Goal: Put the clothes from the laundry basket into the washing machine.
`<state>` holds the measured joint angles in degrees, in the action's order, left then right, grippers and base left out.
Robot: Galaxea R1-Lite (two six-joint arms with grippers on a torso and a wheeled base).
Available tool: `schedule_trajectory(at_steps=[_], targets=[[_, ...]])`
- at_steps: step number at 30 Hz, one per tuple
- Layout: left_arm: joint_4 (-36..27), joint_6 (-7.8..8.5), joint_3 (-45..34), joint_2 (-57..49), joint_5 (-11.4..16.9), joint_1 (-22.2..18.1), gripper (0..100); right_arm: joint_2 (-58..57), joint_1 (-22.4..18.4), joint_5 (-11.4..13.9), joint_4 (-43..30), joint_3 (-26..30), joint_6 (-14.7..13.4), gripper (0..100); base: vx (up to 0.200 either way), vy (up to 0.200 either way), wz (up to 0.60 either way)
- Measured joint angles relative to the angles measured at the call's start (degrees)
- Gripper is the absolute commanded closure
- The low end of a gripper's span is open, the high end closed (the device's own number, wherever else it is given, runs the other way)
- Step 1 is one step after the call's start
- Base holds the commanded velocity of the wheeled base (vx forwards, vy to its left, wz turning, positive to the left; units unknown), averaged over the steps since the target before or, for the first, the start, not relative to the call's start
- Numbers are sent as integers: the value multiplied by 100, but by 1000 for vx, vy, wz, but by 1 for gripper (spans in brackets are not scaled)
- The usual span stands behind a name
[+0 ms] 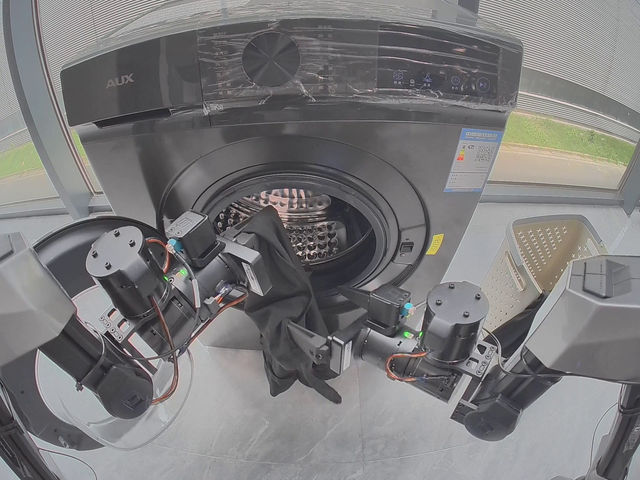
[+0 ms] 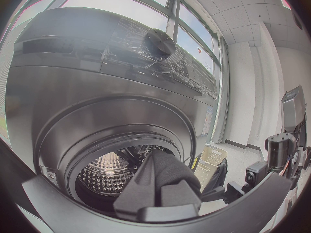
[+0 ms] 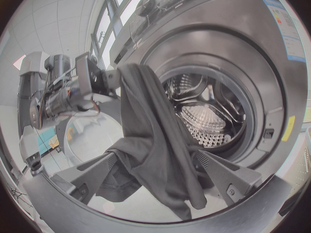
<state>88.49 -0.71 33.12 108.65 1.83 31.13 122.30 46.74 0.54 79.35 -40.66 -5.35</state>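
The grey-and-black left arm (image 1: 127,268) comes in from eight o'clock, elbow bent. Its black two-fingered left gripper (image 1: 257,238) (image 2: 162,178) points toward two o'clock, fingers pinched on a black cloth garment (image 1: 280,295). The matching right arm (image 1: 453,321) enters from four o'clock with its elbow bent low. Its black right gripper (image 1: 308,355) (image 3: 155,165) aims at nine o'clock, fingers spread wide around the hanging cloth.

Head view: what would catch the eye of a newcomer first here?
A black cloth garment hangs before the open mouth of the dark grey front-loading washing machine, clamped at its top by the left pincer. The open right pincer sits at its lower folds. A cream perforated plastic laundry basket stands right of the machine.
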Motion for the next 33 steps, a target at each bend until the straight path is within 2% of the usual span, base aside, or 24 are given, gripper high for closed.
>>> schedule_trajectory(at_steps=[8, 12, 15, 21, 24, 28, 33], targets=[[0, 5, -51, -35, 0, 100, 100, 226, 34, -21, 2, -717, -1, 0, 0, 0, 0], [-2, 2, -41, -46, -6, 124, 100, 343, 39, -33, 5, -802, -4, 0, 0, 0, 0], [-2, 5, -22, -48, -5, 98, 100, 373, 30, -43, 7, -534, -1, 0, 0, 0, 0], [0, 0, 1, -46, 5, -21, 100, 273, -29, -43, 16, 480, 5, 0, 0, 0, 0], [0, -5, 6, -46, 11, -60, 100, 118, -60, -35, 22, 805, 7, 0, 0, 0, 0], [0, -5, -20, -50, 11, -84, 100, -101, -82, 20, 30, 909, 5, 0, 0, 0, 0], [2, -2, -66, -63, 11, -95, 100, -276, -104, 236, 137, 811, -12, 0, 0, 0, 0]])
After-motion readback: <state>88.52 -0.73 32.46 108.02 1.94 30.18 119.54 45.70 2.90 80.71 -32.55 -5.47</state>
